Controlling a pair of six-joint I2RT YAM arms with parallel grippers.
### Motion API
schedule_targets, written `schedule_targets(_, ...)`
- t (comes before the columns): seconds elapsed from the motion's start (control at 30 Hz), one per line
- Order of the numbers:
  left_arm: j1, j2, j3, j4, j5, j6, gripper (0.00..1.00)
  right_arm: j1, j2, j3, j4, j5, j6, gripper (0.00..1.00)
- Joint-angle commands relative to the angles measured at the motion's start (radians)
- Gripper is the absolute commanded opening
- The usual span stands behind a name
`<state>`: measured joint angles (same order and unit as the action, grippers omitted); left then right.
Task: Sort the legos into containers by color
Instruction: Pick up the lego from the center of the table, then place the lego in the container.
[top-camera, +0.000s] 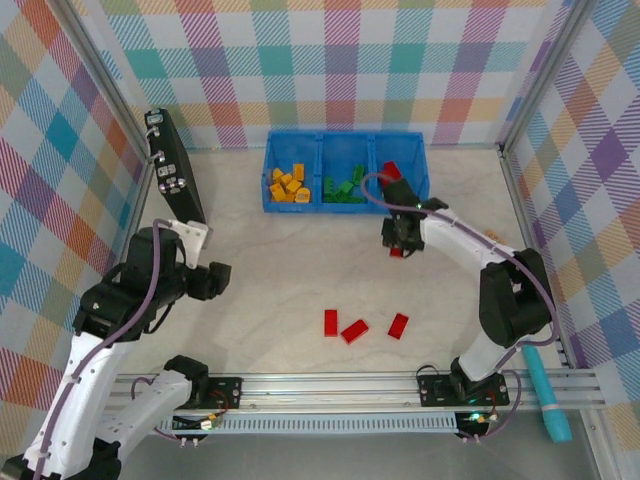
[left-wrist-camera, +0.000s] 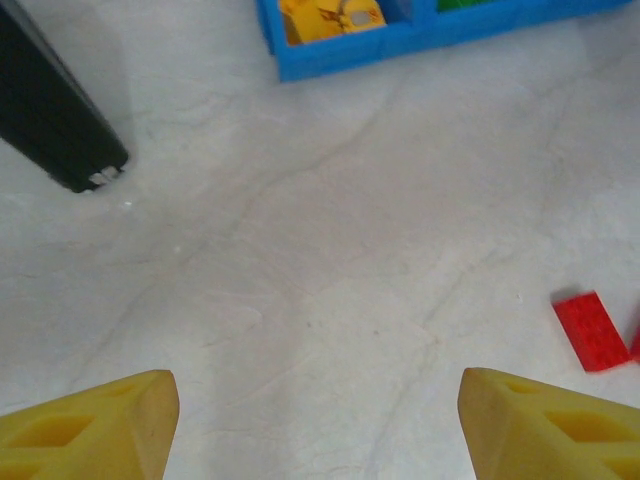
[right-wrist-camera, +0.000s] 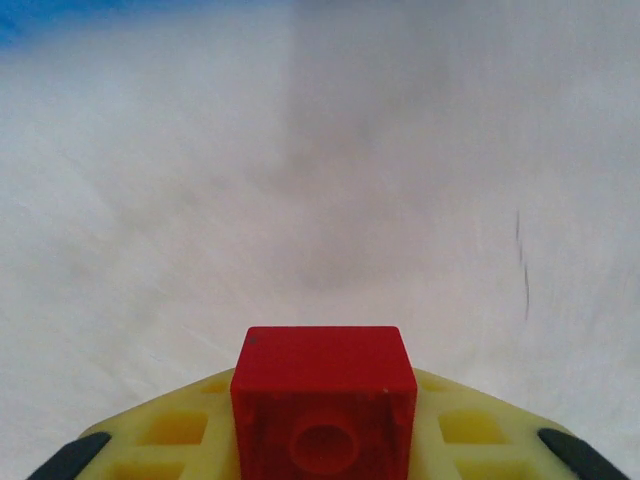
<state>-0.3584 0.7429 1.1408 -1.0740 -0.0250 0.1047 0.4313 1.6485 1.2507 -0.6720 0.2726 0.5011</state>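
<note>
Top external view: the blue bin (top-camera: 345, 207) has yellow bricks (top-camera: 286, 184) in its left compartment, green bricks (top-camera: 346, 187) in the middle and a binned red brick (top-camera: 390, 170) on the right, so most of the sorting looks done. Three loose red bricks (top-camera: 354, 330) lie on the table, nearer the arm bases than the right gripper (top-camera: 399, 245). That gripper clamps a held red brick (top-camera: 397, 252) just short of the bin. The left gripper (top-camera: 222, 280) is empty.

Left wrist view: its fingers (left-wrist-camera: 100, 425) stand apart; one loose brick lies ahead to the right, the bin far ahead.

Right wrist view: the held brick sits pinched between the fingertips.
</note>
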Motion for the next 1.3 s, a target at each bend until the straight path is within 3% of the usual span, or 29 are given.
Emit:
schedule_targets(0.0, -0.022, -0.033, -0.038, 0.016, 0.100, 0.086, 0.74, -0.021, 0.006, 0.143, -0.025, 0.014, -0.251, 0.28)
schedule_targets(0.23, -0.093, -0.020, -0.023, -0.006, 0.189, 0.150, 0.75, -0.054, 0.181, 0.489, -0.084, 0.024, -0.448, 0.29)
schedule_targets(0.4, -0.130, -0.019, -0.006, -0.024, 0.181, 0.166, 0.75, -0.092, 0.329, 0.662, -0.115, 0.056, -0.465, 0.29)
schedule_targets(0.57, -0.175, -0.028, -0.013, -0.034, 0.245, 0.214, 0.76, -0.112, 0.491, 0.771, -0.120, 0.069, -0.444, 0.30)
schedule_targets(0.77, -0.195, -0.067, -0.018, -0.025, 0.223, 0.240, 0.78, -0.116, 0.605, 0.842, -0.132, 0.059, -0.429, 0.44)
schedule_targets(1.03, -0.195, -0.146, -0.024, 0.057, 0.212, 0.231, 0.80, -0.122, 0.575, 0.835, -0.164, 0.020, -0.399, 0.64)
schedule_targets(1.27, -0.195, -0.172, 0.028, 0.086, 0.177, 0.244, 0.83, -0.123, 0.329, 0.626, -0.112, -0.071, -0.394, 0.72)
